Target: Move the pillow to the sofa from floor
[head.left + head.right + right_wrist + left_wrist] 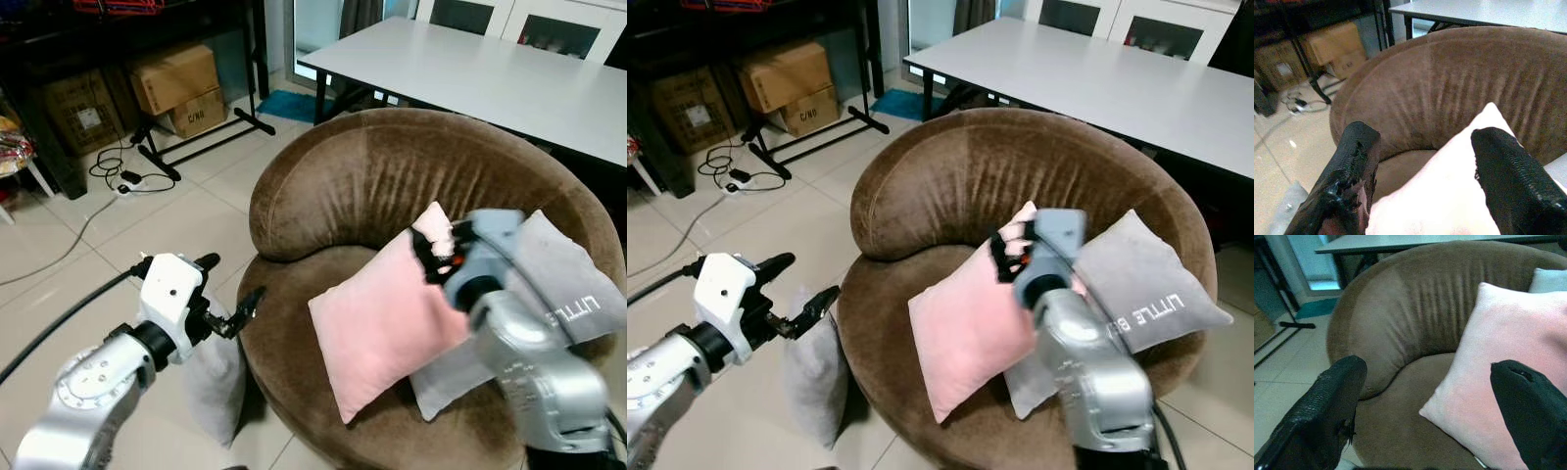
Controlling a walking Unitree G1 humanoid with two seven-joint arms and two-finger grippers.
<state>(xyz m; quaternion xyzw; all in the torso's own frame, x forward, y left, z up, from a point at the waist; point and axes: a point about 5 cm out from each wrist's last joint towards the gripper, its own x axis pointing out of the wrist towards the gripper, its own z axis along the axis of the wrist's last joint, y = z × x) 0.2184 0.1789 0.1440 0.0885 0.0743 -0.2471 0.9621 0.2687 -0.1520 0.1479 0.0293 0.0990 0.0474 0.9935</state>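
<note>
Pink pillow [387, 323]: on the seat of the brown sofa [343, 186], leaning upright against its curved back.

My right gripper [1011, 253] sits at the pillow's top corner, fingers spread apart in the right wrist view with the corner showing between them; I cannot tell whether they touch it. A grey pillow with lettering [1146, 284] leans just behind the pink one on my right. Another grey pillow [216, 377] stands on the tiled floor [186, 220], touching the sofa's outer edge on my left. My left gripper [235, 284] hangs above that floor pillow, fingers wide apart, holding nothing. Farther off: a white table [470, 69] behind the sofa, cardboard boxes [181, 88] and a power strip with cables [127, 181] to my left.
</note>
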